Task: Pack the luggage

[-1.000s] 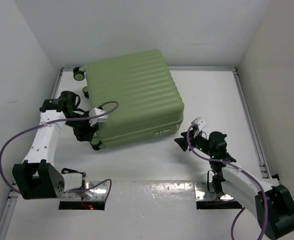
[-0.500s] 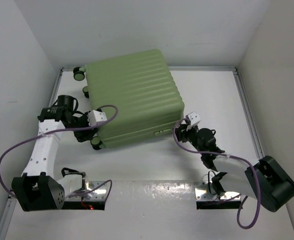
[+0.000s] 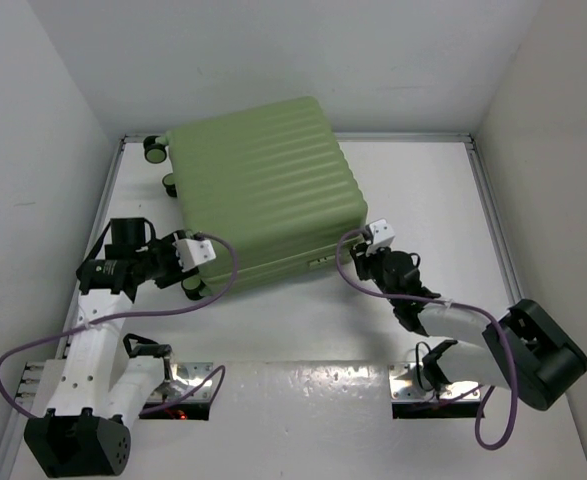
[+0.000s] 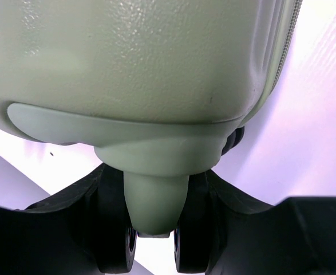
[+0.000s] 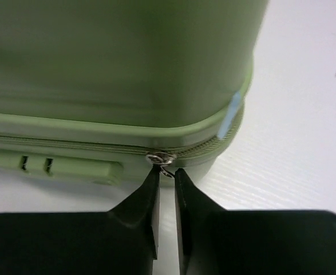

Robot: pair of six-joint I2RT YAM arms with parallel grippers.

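The luggage (image 3: 263, 190) lies closed and flat on the table, a pale green ribbed suitcase. My left gripper (image 3: 183, 278) is at its near left corner. In the left wrist view the luggage (image 4: 156, 69) fills the top and my left gripper (image 4: 153, 229) is shut on the twin black caster wheel (image 4: 113, 252). My right gripper (image 3: 358, 262) is at the near right corner. In the right wrist view the luggage (image 5: 116, 63) is close ahead. The right gripper (image 5: 166, 172) is open by a narrow slit, with the metal zipper pull (image 5: 161, 158) at its tips.
Two more black wheels (image 3: 156, 150) (image 3: 171, 185) stick out at the suitcase's far left side. A green lock block (image 5: 53, 166) sits on the front face left of the zipper pull. White walls enclose the table on three sides.
My right gripper has moved farther back at the suitcase's near right corner and its jaws have narrowed around the zipper pull. The left arm has swung lower while its gripper stays on the wheel.
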